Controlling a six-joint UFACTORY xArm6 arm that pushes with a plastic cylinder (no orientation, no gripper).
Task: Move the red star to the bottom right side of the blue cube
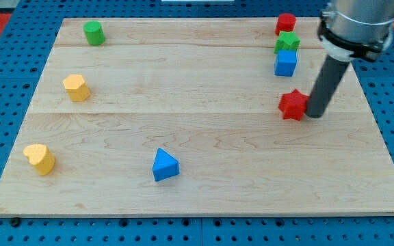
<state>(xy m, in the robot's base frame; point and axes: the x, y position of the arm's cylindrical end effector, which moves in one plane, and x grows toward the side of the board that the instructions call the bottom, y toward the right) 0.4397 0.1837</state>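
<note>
The red star is seen as a matte, blunt-pointed block at the right of the frame, below the blue cube and slightly to its right, apart from it; my tip is set against the star's right side; no pincer is carried, only a straight dark rod; no writing can be read; the table is of pale planked wood; a green star touches the cube's top edge; a red cylinder stands just above that.
</note>
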